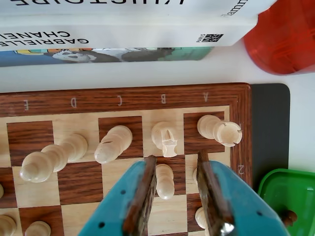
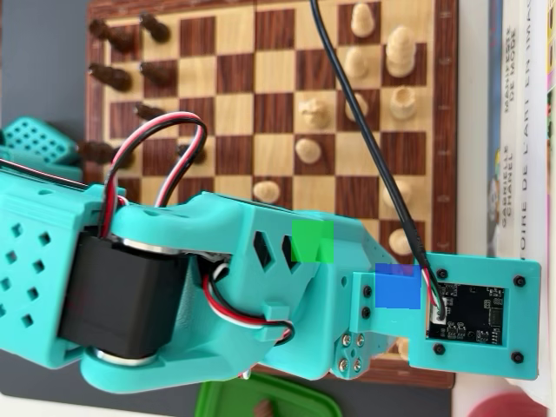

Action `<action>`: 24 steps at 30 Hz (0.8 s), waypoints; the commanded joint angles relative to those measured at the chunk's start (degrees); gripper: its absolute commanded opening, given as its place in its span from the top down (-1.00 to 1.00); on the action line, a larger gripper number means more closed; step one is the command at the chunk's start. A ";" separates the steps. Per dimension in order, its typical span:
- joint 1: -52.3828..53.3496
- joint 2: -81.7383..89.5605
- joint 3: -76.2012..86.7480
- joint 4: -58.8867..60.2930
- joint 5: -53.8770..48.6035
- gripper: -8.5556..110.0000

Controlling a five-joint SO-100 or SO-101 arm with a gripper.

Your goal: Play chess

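Observation:
The wooden chessboard (image 1: 123, 98) fills the wrist view, its A to E letters along the far rim. My teal gripper (image 1: 176, 158) with brown pads is open and reaches in from below. A white pawn (image 1: 165, 181) stands between the jaws, close to the left finger (image 1: 142, 196). Another white pawn (image 1: 199, 216) is partly hidden behind the right finger (image 1: 212, 196). Beyond the tips stand a white knight (image 1: 165, 137), rook (image 1: 221, 129) and bishop (image 1: 113, 143). In the overhead view the arm (image 2: 217, 278) covers the gripper and the near part of the board (image 2: 274, 113).
Books (image 1: 123, 34) lie just past the board's far rim, and a red object (image 1: 283, 37) sits at the top right. A green container (image 1: 290, 196) sits to the right of the board. Dark pieces (image 2: 113, 76) stand at the overhead view's upper left, and white pawns (image 2: 307, 150) stand mid-board.

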 commanded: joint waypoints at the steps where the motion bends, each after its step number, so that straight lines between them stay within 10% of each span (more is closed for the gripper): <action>1: 0.62 0.18 -3.43 -0.18 0.09 0.63; 24: 0.88 -7.73 -8.00 -0.26 -0.18 0.63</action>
